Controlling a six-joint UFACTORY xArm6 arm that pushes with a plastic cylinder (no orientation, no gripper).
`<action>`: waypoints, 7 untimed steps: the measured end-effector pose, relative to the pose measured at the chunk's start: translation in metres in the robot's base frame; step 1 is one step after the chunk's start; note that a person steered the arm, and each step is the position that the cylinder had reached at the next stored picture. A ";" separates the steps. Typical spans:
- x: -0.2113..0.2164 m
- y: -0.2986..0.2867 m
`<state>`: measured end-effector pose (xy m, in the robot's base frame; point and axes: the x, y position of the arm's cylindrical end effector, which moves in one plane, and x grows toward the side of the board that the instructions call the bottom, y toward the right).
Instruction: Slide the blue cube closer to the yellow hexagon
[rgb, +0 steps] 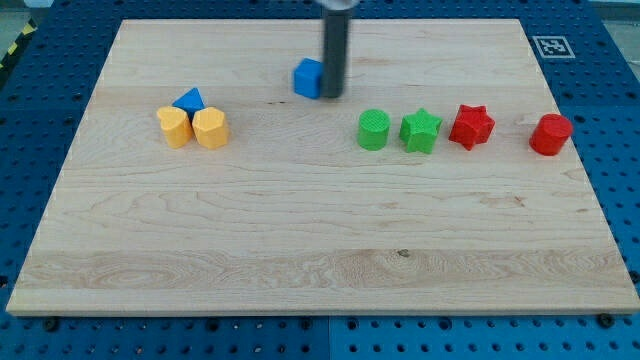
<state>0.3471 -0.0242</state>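
The blue cube (307, 78) sits near the top middle of the wooden board (320, 250). My tip (332, 96) is at the cube's right side, touching or almost touching it. The rod rises straight up out of the view's top. The yellow hexagon (211, 128) stands at the left, well to the lower left of the cube. Next to it on the left is a yellow heart-like block (174, 126), and a blue triangle block (189, 100) sits just above the two.
To the right of the middle stand a green cylinder (374, 130), a green star (421, 131), a red star (471, 126) and a red cylinder (550, 134) in a row. A marker tag (551, 46) is at the board's top right corner.
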 end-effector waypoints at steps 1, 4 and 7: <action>-0.002 -0.015; -0.054 0.024; 0.001 -0.031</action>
<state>0.3479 -0.0548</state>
